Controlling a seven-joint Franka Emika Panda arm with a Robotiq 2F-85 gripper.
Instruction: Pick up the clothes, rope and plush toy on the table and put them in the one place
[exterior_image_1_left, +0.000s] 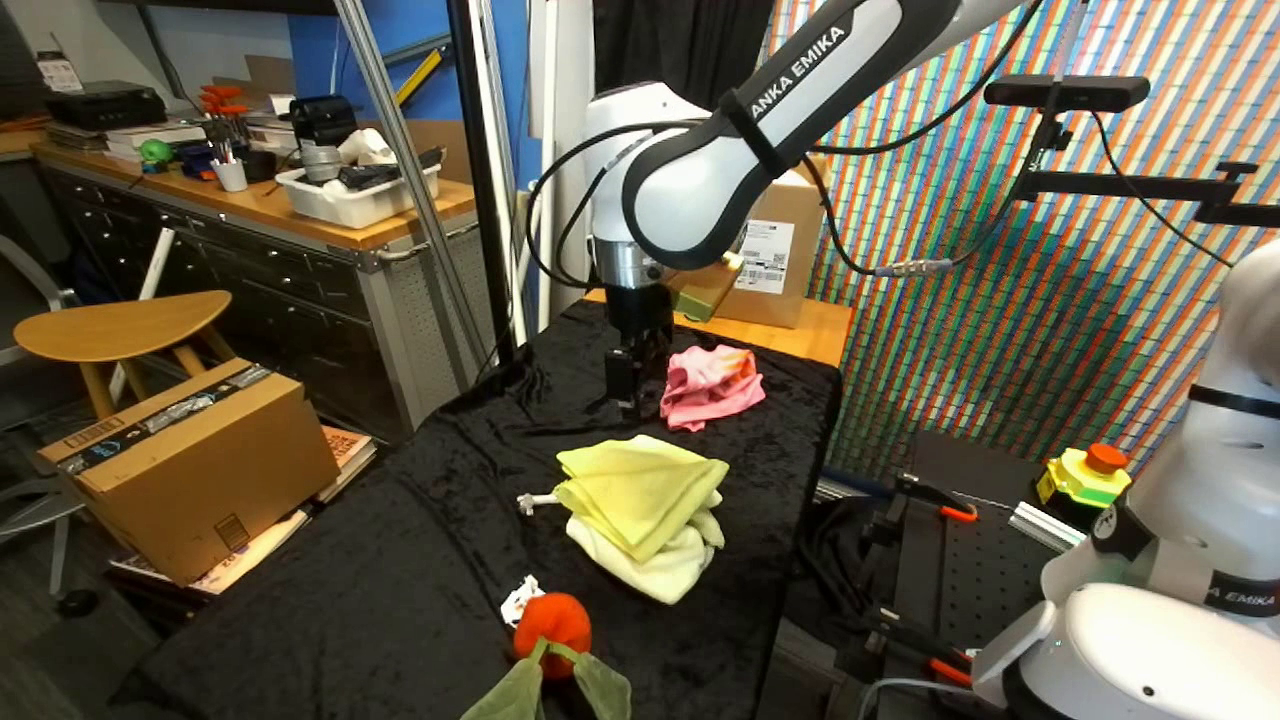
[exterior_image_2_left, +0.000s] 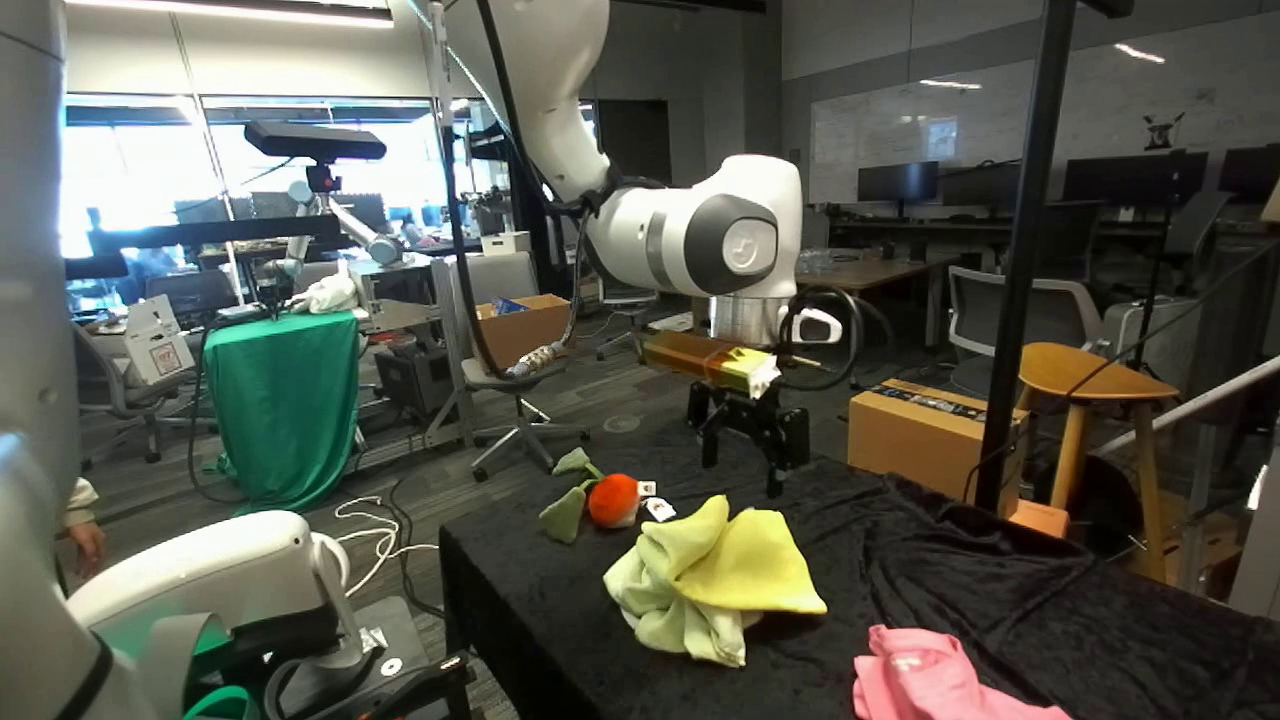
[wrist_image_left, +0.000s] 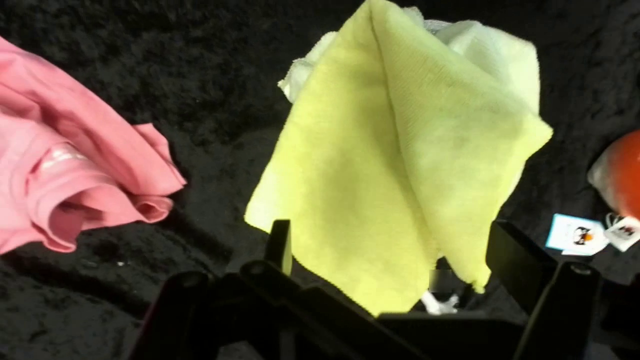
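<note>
A yellow cloth (exterior_image_1_left: 645, 490) lies bunched on the black-covered table, over a paler cloth (exterior_image_1_left: 650, 575). It also shows in the wrist view (wrist_image_left: 360, 150). A white end, seemingly rope (exterior_image_1_left: 537, 502), sticks out from under it; the rest is hidden. A pink cloth (exterior_image_1_left: 710, 390) lies crumpled apart from the yellow one. The plush toy (exterior_image_1_left: 555, 625), a red-orange ball with green leaves and white tags, lies on the other side of the yellow cloth. My gripper (exterior_image_2_left: 750, 460) is open and empty above the table. In the wrist view its fingers (wrist_image_left: 392, 250) frame the yellow cloth's lower part.
A cardboard box (exterior_image_1_left: 775, 260) stands at the table's end behind my wrist. Another box (exterior_image_1_left: 200, 470) and a wooden stool (exterior_image_1_left: 120, 325) stand beside the table. A second white arm (exterior_image_1_left: 1180, 480) and a red stop button (exterior_image_1_left: 1105, 460) are off the table's opposite side.
</note>
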